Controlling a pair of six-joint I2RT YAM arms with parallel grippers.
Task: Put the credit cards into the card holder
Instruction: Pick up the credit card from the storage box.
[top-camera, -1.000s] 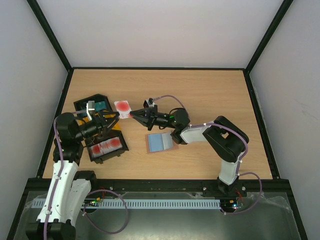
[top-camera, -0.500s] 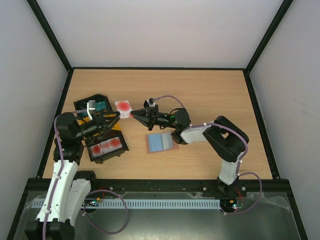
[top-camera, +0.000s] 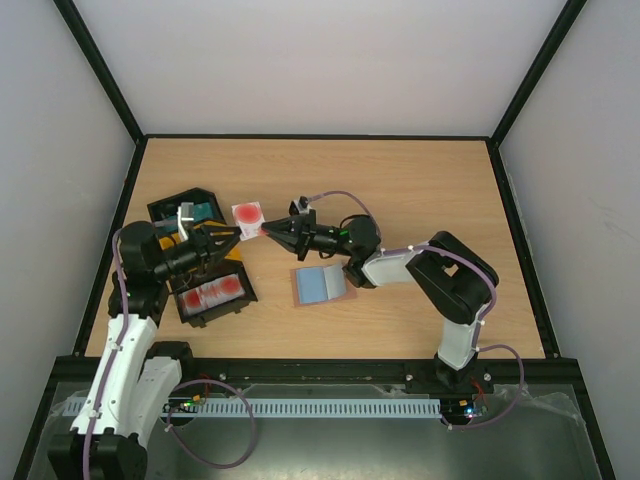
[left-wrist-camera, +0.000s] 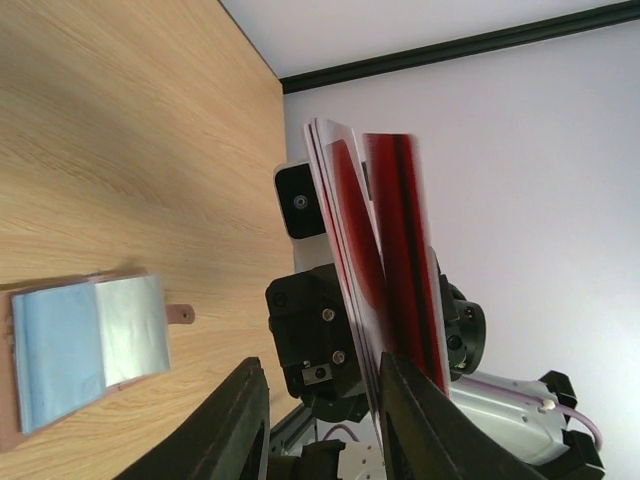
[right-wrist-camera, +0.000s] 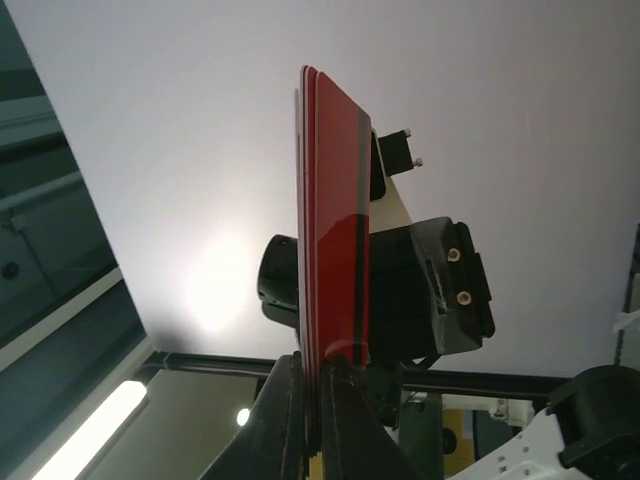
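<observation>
Credit cards (top-camera: 247, 212), red and white, are held as a thin stack above the table (top-camera: 420, 190), over its 10 o'clock part in the top view. The stack is clamped at its lower edge by the right gripper (top-camera: 264, 229), which reaches in from 4 o'clock. In the right wrist view the cards (right-wrist-camera: 330, 220) are seen edge-on and upright, pinched between the closed fingers of that gripper (right-wrist-camera: 318, 365).

The left gripper (top-camera: 233, 236) is placed at 7 o'clock of the stack. In its own view the cards (left-wrist-camera: 375, 260) stand between its parted fingers (left-wrist-camera: 245, 410), and a gap is seen on one side; contact on the other side cannot be judged.

At 4 o'clock of the stack, the card holder (top-camera: 318, 284) is laid open and flat on the wood, pale blue inside.

Toward 7 o'clock of the stack, loose red-and-white cards (top-camera: 212, 292) are seen in a black tray (top-camera: 215, 314). A teal card (top-camera: 200, 212) is seen in a second black tray (top-camera: 165, 210), at 12 o'clock of the first.
</observation>
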